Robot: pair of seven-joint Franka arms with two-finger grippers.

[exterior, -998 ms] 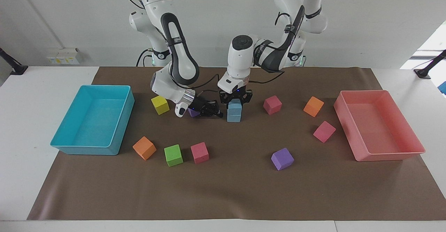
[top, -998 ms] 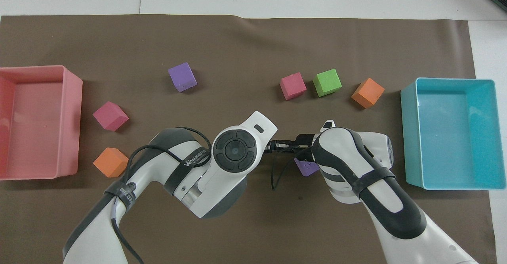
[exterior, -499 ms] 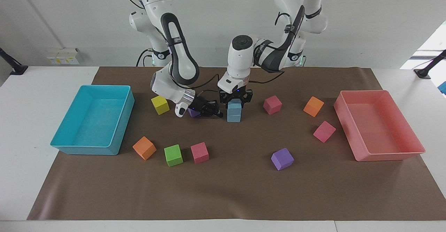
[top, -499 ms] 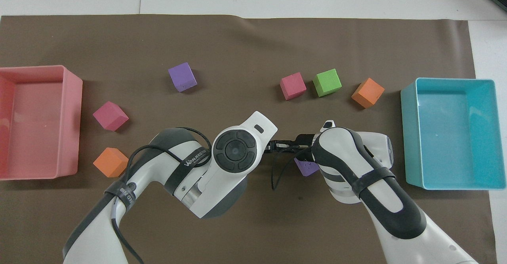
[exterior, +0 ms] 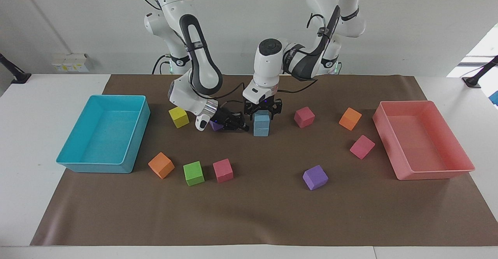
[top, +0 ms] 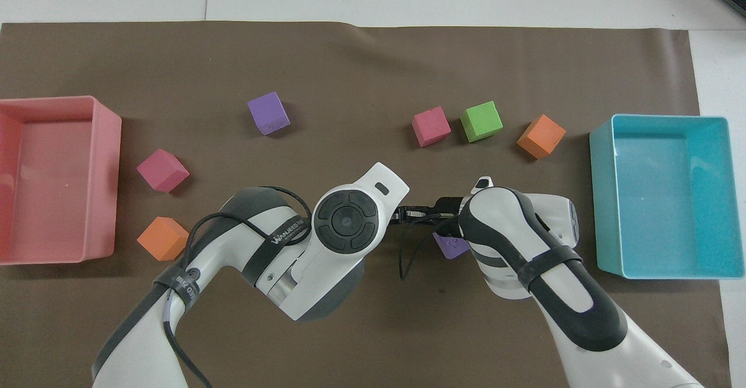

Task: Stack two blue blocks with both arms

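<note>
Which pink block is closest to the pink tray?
The pink block beside the pink tray, near the orange block. The other two sit farther away.

Both pictures are bright and sharp, with soft little shadows under the cubes and strong white light at the right edge of the facing view.

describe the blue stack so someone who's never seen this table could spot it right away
Start at the brown mat between the turquoise tray and the pink tray, then look to its middle, near the robots. There two blue blocks stand one on the other, under the left end effector. It is the only light-blue thing among the cubes, and the only one two cubes tall.
</note>
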